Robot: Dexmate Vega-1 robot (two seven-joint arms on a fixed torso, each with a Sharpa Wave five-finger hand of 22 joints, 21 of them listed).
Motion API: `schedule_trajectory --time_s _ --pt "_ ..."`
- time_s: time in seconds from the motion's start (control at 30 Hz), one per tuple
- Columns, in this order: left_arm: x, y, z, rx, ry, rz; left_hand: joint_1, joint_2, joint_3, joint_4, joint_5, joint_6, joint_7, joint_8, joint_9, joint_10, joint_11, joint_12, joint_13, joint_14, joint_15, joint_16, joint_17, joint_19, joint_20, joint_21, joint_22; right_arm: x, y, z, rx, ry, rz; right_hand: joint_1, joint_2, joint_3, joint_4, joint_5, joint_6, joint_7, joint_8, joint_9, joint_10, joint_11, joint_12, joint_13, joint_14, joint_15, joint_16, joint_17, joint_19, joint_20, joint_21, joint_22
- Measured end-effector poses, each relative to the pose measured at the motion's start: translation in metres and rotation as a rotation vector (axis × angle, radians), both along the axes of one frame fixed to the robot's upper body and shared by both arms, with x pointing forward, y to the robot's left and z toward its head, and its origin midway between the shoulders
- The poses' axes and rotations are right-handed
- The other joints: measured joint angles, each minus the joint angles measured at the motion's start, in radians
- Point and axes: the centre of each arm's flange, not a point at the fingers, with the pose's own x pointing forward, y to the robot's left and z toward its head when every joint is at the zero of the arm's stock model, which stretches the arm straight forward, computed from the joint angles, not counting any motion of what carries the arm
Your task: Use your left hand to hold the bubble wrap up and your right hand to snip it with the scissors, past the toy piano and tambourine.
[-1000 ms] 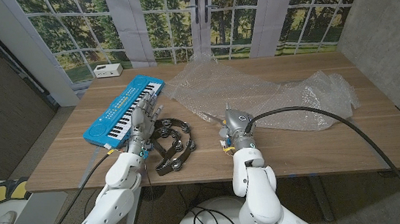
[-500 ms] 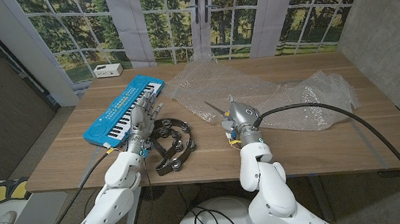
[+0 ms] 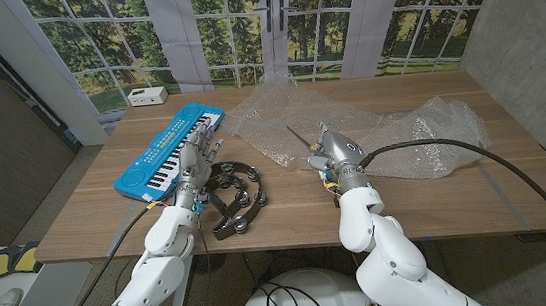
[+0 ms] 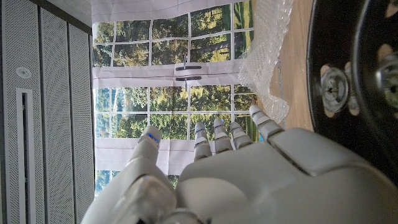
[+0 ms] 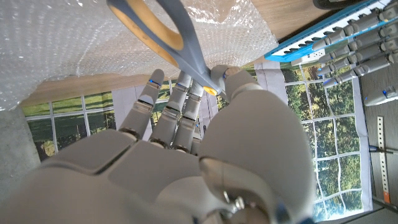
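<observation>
The bubble wrap (image 3: 371, 123) lies crumpled across the far and right part of the wooden table (image 3: 98, 215), a loose clear sheet running from the middle of the far edge out toward the right end. It lies on the tabletop, not lifted. The right hand (image 3: 339, 157) is at the near edge of the sheet, about the middle of the table, and holds the scissors (image 3: 304, 138). In the head view the blades stick out past the hand toward the far left, over the wrap's near fringe. In the right wrist view the scissors (image 5: 168, 37) show a grey and yellow handle, pinched between the thumb and the fingers (image 5: 186, 93), with the bubble wrap (image 5: 68, 43) just beyond them. Whether the blades touch the plastic cannot be told.

The left hand (image 3: 193, 161) is well apart from the wrap, to its left. It stands with its fingers straight and a little apart, holding nothing, over the keys of the blue toy piano (image 3: 167, 148) and just beside the black tambourine (image 3: 232, 197). In the left wrist view the left hand (image 4: 249, 168) shows the same straight fingers, the tambourine (image 4: 354, 68) is close alongside, and a corner of the bubble wrap (image 4: 264, 50) lies further on.

The piano lies slantwise on the left part of the table, and the tambourine lies nearer the front edge, between the two arms. A small white box (image 3: 147, 96) sits on the table's far left corner.
</observation>
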Motion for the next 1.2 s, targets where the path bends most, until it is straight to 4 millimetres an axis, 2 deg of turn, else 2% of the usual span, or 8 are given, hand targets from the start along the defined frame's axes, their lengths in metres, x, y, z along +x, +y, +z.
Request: schedule_trajectory --time_s 0.13,1.2 --pt "0.000 -0.001 0.000 0.000 0.000 -0.002 0.000 0.000 0.000 0.000 0.000 0.000 0.000 0.000 0.000 0.000 0.000 0.000 0.000 0.000 0.000 0.000 0.000 0.000 0.000 0.000 0.000 0.001 -0.005 0.004 0.042 -0.003 0.033 -0.004 -0.004 0.006 0.006 0.001 0.000 0.000 0.000 0.000 0.000 0.000 0.000 0.000 0.000 0.000 0.000 0.006 0.000 0.000 0.000 0.000" --pt "-0.013 -0.008 0.011 0.044 -0.042 0.028 0.000 0.000 0.000 0.000 0.000 0.015 0.003 0.000 0.000 0.016 0.005 0.008 0.000 0.007 0.000 0.000 0.000 0.000 0.000 0.000 0.000 0.004 -0.024 0.020 0.232 -0.049 0.251 -0.009 -0.009 0.015 0.003 0.037 0.016 -0.006 0.000 0.000 0.000 0.000 0.000 0.000 0.000 0.000 -0.004 0.027 0.004 0.004 0.000 0.002"
